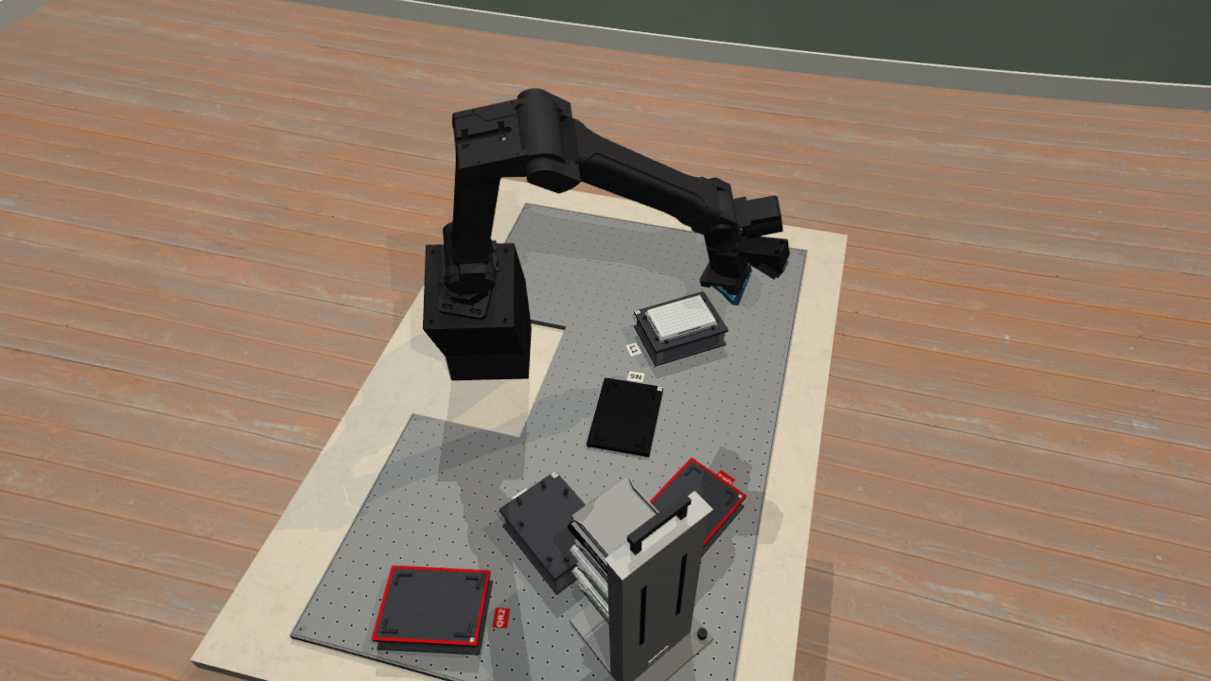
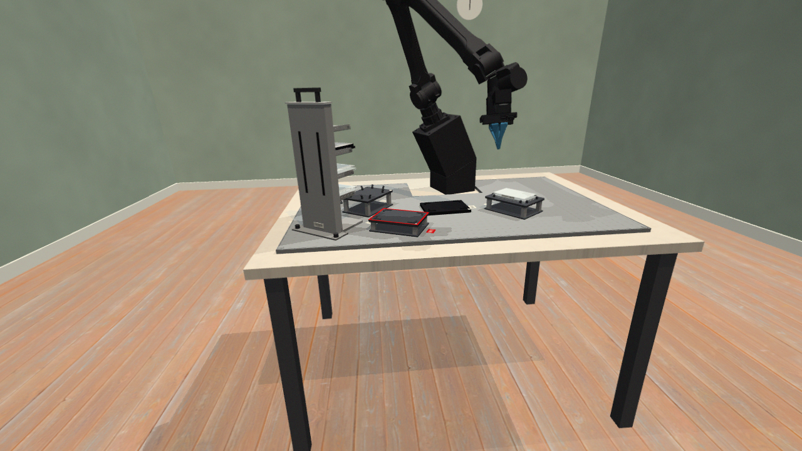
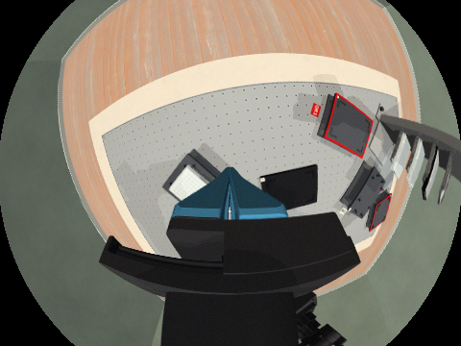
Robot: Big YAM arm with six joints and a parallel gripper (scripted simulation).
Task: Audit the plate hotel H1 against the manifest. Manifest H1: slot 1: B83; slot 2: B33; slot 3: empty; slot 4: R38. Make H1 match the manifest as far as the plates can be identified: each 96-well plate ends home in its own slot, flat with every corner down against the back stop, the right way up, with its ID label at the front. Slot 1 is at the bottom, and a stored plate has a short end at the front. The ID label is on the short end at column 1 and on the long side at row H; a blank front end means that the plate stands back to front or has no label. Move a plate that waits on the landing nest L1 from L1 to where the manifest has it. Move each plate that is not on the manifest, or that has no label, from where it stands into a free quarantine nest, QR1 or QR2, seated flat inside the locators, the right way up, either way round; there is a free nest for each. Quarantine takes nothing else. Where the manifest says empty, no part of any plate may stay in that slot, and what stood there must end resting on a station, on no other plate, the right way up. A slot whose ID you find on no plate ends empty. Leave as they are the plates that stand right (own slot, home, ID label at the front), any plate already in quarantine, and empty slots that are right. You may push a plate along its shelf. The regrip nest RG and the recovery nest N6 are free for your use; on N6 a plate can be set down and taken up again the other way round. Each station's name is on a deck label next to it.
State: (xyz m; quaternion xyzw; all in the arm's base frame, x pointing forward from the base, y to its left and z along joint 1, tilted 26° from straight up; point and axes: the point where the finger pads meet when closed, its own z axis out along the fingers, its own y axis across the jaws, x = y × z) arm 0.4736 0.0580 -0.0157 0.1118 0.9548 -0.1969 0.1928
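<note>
My gripper [image 1: 733,291] [image 2: 497,138] [image 3: 230,173] has blue fingers, is shut and holds nothing. It hangs high over the deck, just beyond the far side of the landing nest L1 [image 1: 690,341] [image 2: 517,205]. A white 96-well plate [image 1: 680,318] [image 2: 514,194] [image 3: 187,181] lies flat on L1. The plate hotel H1 [image 1: 656,575] [image 2: 311,162] [image 3: 426,154] stands at the other end of the deck. Plates show on its shelves [image 1: 590,559] [image 2: 346,166], but I cannot read their labels from here.
The black recovery nest N6 [image 1: 624,415] [image 2: 444,206] [image 3: 291,185] lies between L1 and the hotel. The regrip nest RG [image 1: 541,516] [image 2: 367,197] [image 3: 364,188] stands by the hotel's front. Red-rimmed QR1 [image 1: 718,499] [image 2: 398,218] and QR2 [image 1: 431,605] [image 3: 346,125] hold nothing.
</note>
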